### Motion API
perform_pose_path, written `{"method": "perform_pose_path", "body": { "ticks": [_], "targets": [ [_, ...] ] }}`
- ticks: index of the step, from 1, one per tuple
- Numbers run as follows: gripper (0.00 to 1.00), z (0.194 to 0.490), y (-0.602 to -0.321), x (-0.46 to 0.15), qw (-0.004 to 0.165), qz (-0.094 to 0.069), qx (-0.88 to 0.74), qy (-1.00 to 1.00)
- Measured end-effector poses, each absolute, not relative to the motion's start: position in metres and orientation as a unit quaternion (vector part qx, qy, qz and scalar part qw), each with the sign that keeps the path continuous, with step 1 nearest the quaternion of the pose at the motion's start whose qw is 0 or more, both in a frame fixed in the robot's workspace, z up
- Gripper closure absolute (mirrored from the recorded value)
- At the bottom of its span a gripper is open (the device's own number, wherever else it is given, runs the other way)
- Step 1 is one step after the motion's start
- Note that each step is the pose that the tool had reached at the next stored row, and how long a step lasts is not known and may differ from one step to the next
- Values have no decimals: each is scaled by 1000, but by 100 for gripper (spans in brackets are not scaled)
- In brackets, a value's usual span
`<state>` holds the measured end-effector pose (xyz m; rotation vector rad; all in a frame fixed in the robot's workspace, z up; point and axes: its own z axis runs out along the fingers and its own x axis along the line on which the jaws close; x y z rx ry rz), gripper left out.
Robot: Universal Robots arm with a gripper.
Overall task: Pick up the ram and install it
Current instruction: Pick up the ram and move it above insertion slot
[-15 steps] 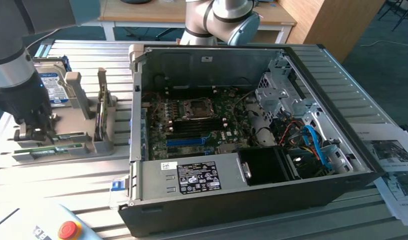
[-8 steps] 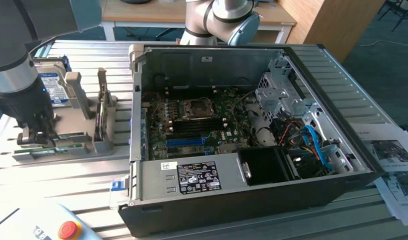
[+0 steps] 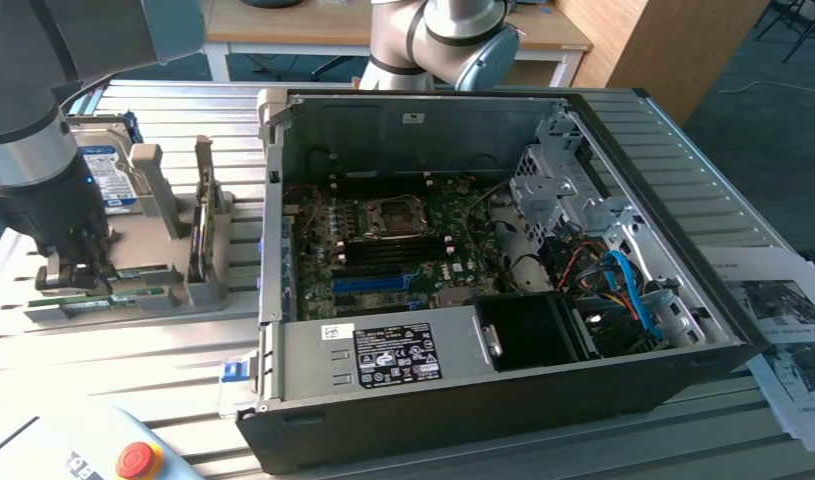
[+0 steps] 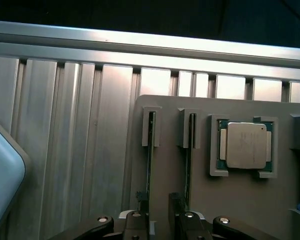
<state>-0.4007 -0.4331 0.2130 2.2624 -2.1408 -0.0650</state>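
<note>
Workstation with two robot arms and an open computer case (image 3: 514,425) on a ribbed aluminium surface (image 4: 90,150). The case lies on its side with the circuit board (image 3: 380,250) exposed; a blue slot (image 3: 374,283) runs across the board below the processor socket.

Toward the exterior view's left, beside the case, a grey tray (image 4: 230,210) rests on the surface. In the wrist view the tray carries two narrow parallel slots, each holding a thin green stick standing on edge. The ram (image 4: 149,150) is the stick in the slot farther from the square silver processor (image 4: 246,145); the second stick (image 4: 189,150) sits in the slot just beside that processor's pocket.

The end effector (image 3: 76,268) is lowered onto the tray, well apart from the case. Its fingers (image 4: 176,210) are spread, one to either side of the ram, which remains seated in its slot; whether the pads touch the stick cannot be told. The second stick lies outside the fingers.

A hard drive (image 3: 98,178) with a blue-white label stands at the tray's far end. A red button (image 3: 138,460) sits near the front edge, and printed sheets (image 3: 781,310) lie at the exterior view's right.
</note>
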Motion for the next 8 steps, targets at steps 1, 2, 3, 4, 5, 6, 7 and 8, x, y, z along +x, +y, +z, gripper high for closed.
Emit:
{"method": "perform_pose_path", "body": {
  "ticks": [1,2,3,4,5,6,7,8],
  "targets": [
    [70,213,-433,-400,13,-21,726,-687],
    [70,213,-433,-399,13,-21,727,-686],
    [70,213,-433,-399,13,-21,728,-686],
    [70,213,-433,-398,13,-21,728,-685],
    [70,213,-433,-398,13,-21,729,-684],
    [70,213,-433,-398,13,-21,729,-684],
    [70,213,-433,-398,13,-21,729,-684],
    [70,213,-433,-398,13,-21,729,-684]
  ]
}}
